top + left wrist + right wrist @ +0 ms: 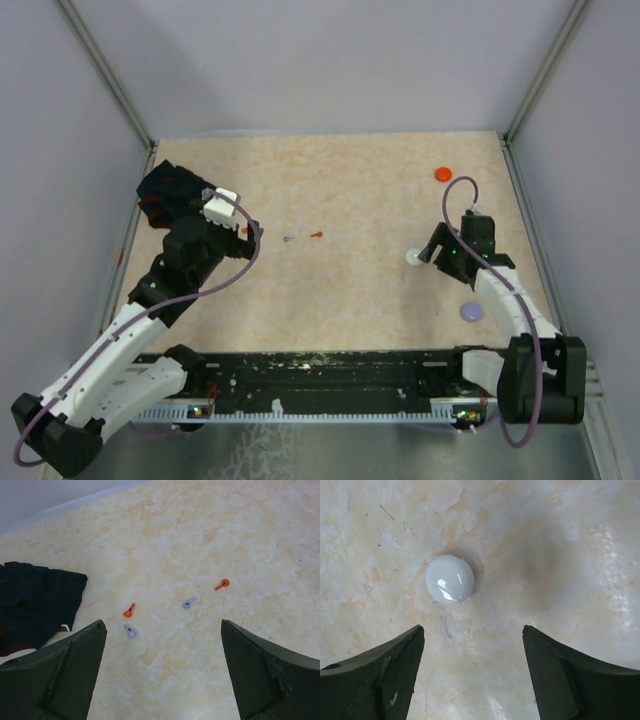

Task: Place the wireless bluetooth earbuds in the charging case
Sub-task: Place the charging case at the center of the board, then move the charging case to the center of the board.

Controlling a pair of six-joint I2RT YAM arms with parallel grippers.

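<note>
Table (350,300): pale marbled top. Black cloth (165,195) is bunched at its far left and taken as the landmark.

Left claw (162,625): spread wide, nothing held, hung just right of the cloth.

Right claw (472,628): well right of the cloth. The jaws are parted and nothing is gripped. A white disc (450,578) lies on the table just ahead of the tips.

A red disc (443,173) and a purple disc (471,312) are noted far right of the cloth. Which disc serves as the case cannot be told.

Earbuds are loose on the table, none seated. The red earbud (129,611) and purple earbud (130,631) lie nearest the cloth, the second purple earbud (189,602) and second red earbud (222,584) further right.

Risks judged:
- Buds this tiny and flat could be missed or flicked away by wide jaws.
- The near pair, lying close together, could be pinched as one.
- A bud could be knocked into the cloth folds.
- The smooth disc could be skidded off by a glancing touch.
</note>
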